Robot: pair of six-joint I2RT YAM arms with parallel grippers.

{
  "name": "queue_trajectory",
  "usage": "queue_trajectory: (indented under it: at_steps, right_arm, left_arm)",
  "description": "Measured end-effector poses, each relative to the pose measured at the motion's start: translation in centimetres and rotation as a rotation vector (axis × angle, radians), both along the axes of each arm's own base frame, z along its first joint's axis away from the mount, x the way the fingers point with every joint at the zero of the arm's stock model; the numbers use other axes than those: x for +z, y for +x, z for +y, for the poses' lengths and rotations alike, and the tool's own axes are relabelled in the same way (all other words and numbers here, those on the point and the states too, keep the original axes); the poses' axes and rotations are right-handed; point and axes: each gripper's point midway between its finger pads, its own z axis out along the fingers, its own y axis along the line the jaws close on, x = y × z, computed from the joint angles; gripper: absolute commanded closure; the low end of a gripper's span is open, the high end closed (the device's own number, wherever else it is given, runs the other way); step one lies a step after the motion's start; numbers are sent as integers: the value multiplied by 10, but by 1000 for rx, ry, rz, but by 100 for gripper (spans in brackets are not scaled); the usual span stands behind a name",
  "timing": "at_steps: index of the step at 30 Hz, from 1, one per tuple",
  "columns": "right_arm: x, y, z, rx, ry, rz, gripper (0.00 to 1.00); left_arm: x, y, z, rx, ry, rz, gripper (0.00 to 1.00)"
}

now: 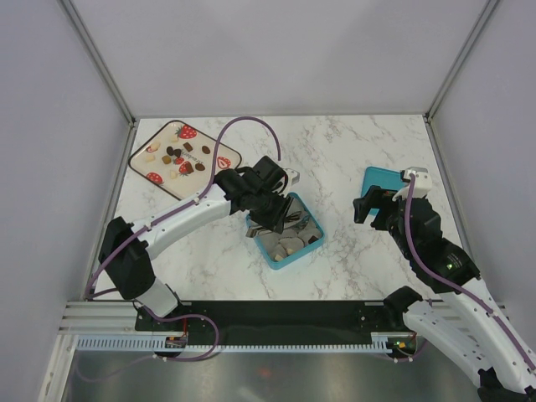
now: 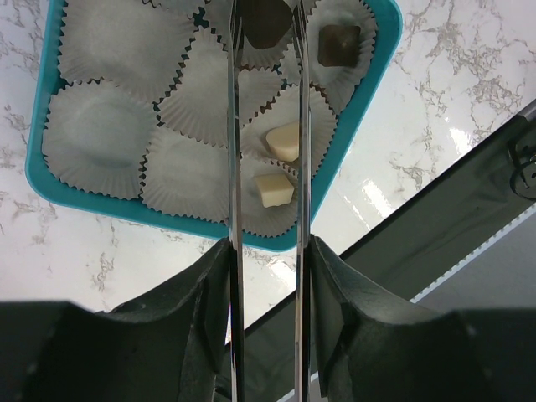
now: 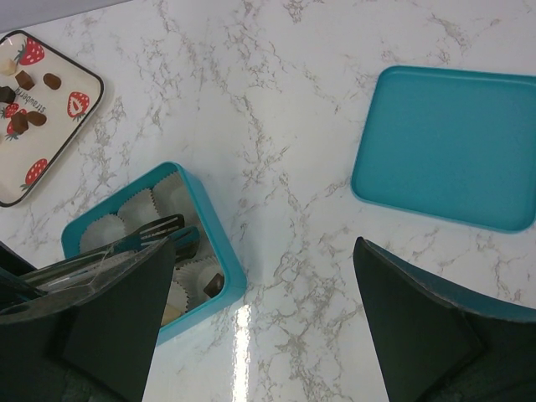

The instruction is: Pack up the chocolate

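Only tiny, illegible lettering (image 3: 27, 100) on the strawberry-print tray (image 3: 60, 134), among chocolate pieces (image 3: 52, 80).

top cam looks down from the near side at the whole table (image 1: 335, 151), left wrist cam hangs right over the teal box (image 2: 126, 209), right wrist sees it from farther off

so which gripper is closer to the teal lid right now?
Right. The right gripper hovers at the near edge of the teal lid, overlapping it in the top view. The left gripper is across the table, fingers above the teal box.
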Motion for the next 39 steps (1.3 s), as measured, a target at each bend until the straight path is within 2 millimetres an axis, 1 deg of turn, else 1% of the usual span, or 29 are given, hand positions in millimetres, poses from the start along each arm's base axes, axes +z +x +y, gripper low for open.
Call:
queue_trajectory:
  at_steps: [12, 18, 22, 25, 28, 30, 31, 33, 37, 39]
  right_arm:
    - [1, -1, 0, 0, 2, -4, 4]
    - [1, -1, 0, 0, 3, -4, 4]
    - [1, -1, 0, 0, 3, -4, 4]
    - [1, -1, 0, 0, 4, -4, 4]
    - [1, -1, 0, 0, 4, -4, 4]
    - [1, -1, 0, 0, 4, -4, 4]
    - [1, -1, 0, 0, 4, -4, 4]
    - [1, -1, 0, 1, 5, -6, 4]
    - [4, -2, -1, 1, 11, -16, 4]
    - [6, -3, -2, 1, 14, -22, 4]
  left_arm:
    - [0, 2, 1, 6, 6, -10, 52]
    - [9, 7, 0, 16, 1, -38, 52]
    - [22, 11, 4, 33, 4, -71, 53]
    - [41, 17, 8, 55, 1, -123, 53]
    - [61, 25, 18, 95, 15, -190, 53]
    - [71, 36, 29, 142, 36, -233, 53]
    - [72, 41, 34, 160, 43, -241, 53]
    - [72, 55, 51, 221, 66, -243, 53]
    - [67, 87, 101, 384, 114, -234, 53]
    - [61, 100, 127, 464, 133, -221, 53]
